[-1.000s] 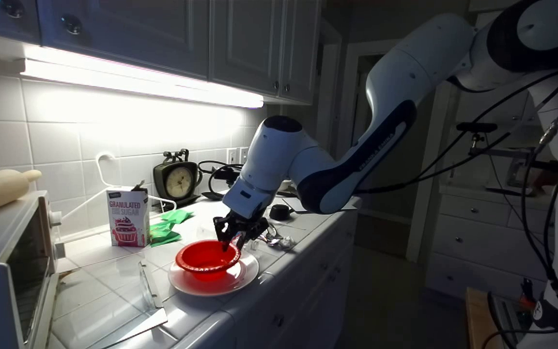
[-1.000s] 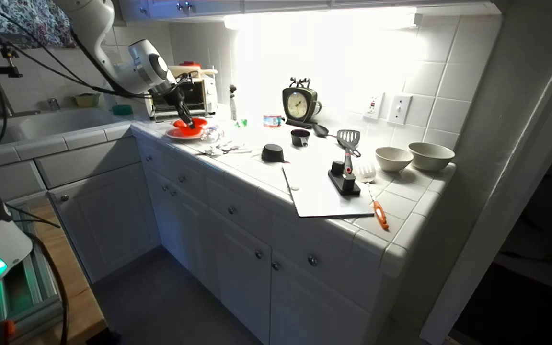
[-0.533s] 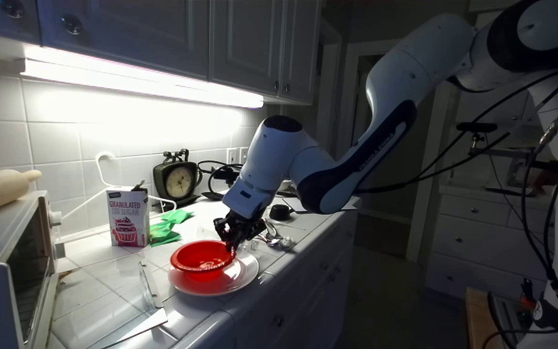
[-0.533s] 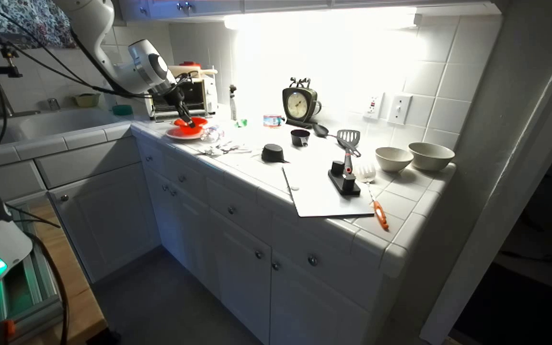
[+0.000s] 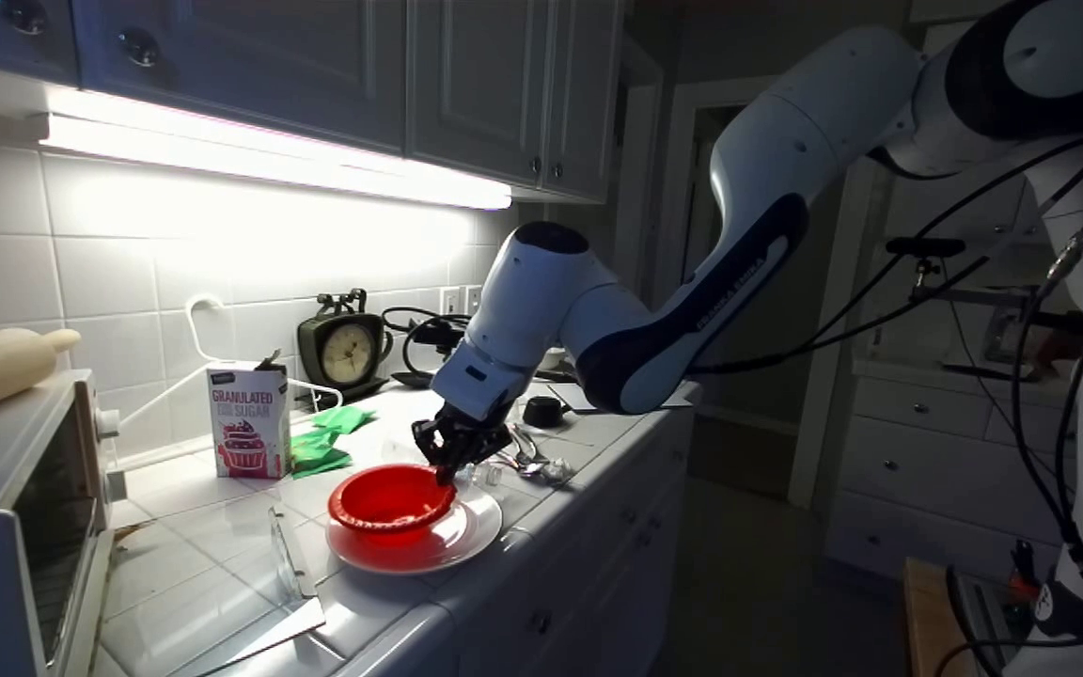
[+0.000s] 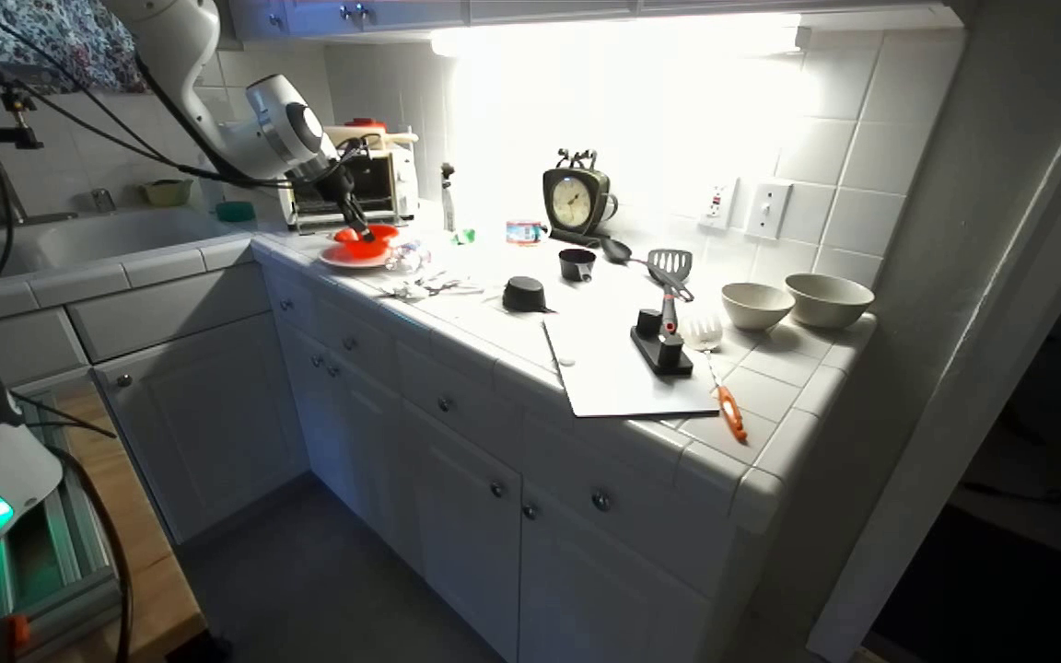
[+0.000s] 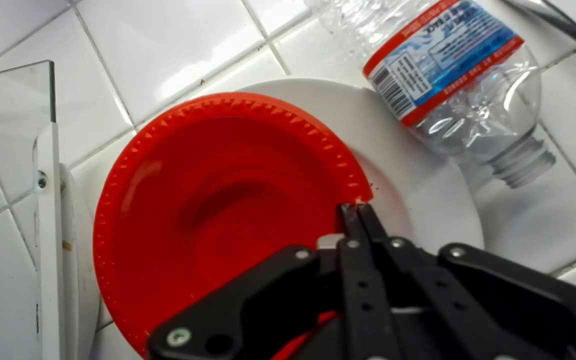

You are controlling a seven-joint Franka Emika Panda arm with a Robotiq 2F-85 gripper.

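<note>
Farthest left of the pincer [image 7: 357, 205] in the wrist view is a clear, flat panel [image 7: 10, 115] bordered by a smooth white bar [image 7: 50, 240] with a small screw [image 7: 42, 183] in it. Next, closer to the pincer, comes a red bowl [image 7: 228, 210], round and glossy like plastic, its rim textured with small raised ribs. The pincer is black, with two straight, narrow fingers [image 7: 349, 220] drawn close together, pinching the bowl's rim between their tips. Showing to their right is a white plate [image 7: 443, 205], smooth and round, spread beneath bowl and pincer. Farther right and ahead of the pincer lies a crinkled, see-through bottle [image 7: 473, 102] with a red-and-blue label [image 7: 440, 60] and a threaded neck. Shiny tiles face the bench [image 7: 158, 45] underneath.

The bowl's mouth faces upward; its circular outline gives it no long axis. It lies mostly left of the fingertips in the wrist view, its lower part there running under the pincer's body. Whether its base touches the plate cannot be told. In both exterior views the pincer slants down to the bowl's rim.
</note>
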